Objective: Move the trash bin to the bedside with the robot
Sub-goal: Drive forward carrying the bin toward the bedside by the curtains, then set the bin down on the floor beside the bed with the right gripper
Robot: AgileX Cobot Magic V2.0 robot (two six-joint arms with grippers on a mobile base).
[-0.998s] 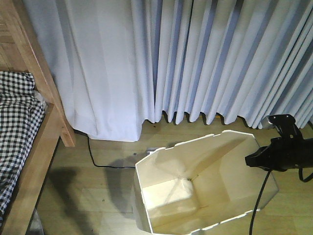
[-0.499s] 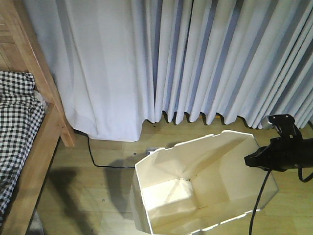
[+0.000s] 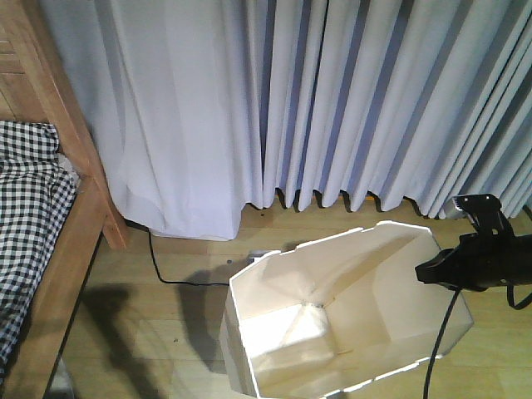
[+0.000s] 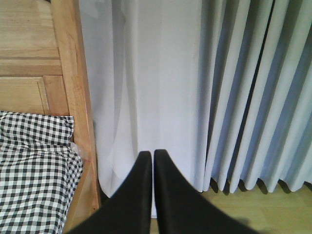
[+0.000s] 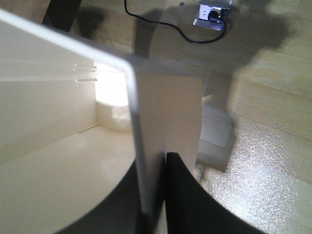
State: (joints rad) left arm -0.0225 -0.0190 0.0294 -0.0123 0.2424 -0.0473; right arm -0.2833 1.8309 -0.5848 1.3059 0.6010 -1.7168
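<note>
Trash bin (image 3: 374,287): white, faceted, cream inside, mouth upward, on the wood floor, well apart from the bed.
Bed (image 3: 62,274): light wooden frame, black-and-white checked bedding (image 3: 25,208), far left.
Right gripper (image 5: 152,195): black, jaws clamped across the bin's wall.

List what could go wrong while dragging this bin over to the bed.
1. The right claw pinches only a thin wall of the trash bin at its rim. A sideways pull might slip the grip or tip the bin.
2. A black cable lies on the floor between the bin and the bed frame. The bin's base could snag it and tug the power strip.
</note>
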